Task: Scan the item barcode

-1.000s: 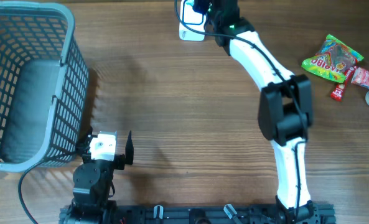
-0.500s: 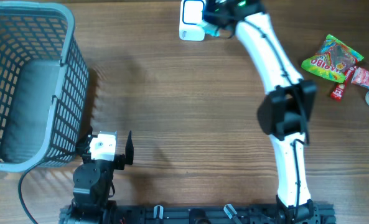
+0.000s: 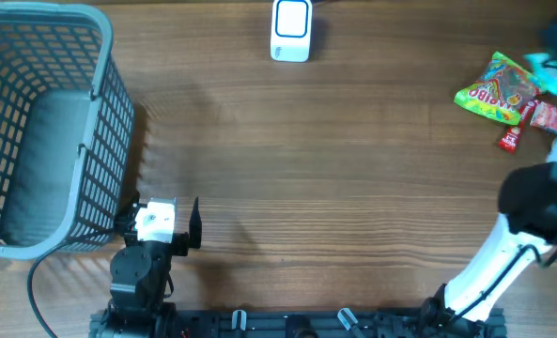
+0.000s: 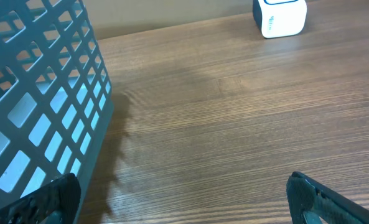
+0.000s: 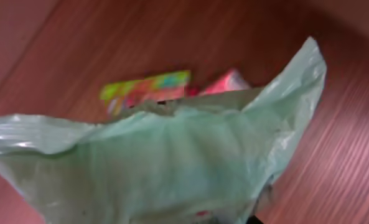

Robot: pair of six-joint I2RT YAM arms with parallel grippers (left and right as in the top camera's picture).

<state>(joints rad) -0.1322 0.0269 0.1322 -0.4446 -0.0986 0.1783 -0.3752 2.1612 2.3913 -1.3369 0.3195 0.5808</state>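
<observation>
1. A wooden table [image 3: 306,169] is seen from above, with a grey basket [image 3: 104,103] at the far left.
2. A white barcode scanner [image 3: 291,30] stands at the far edge, centre.
3. The left gripper [image 3: 161,218] rests near the basket, its fingers spread wide and holding nothing.
4. The right gripper [image 3: 555,47], blurred at the far right, is closed on a pale green packet [image 5: 159,162], well apart from the scanner.
5. A colourful sweets bag [image 3: 499,89] lies just below it.

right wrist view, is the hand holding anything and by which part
A pale green plastic packet. The spot where it is gripped is hidden, seemingly its near end.
</observation>
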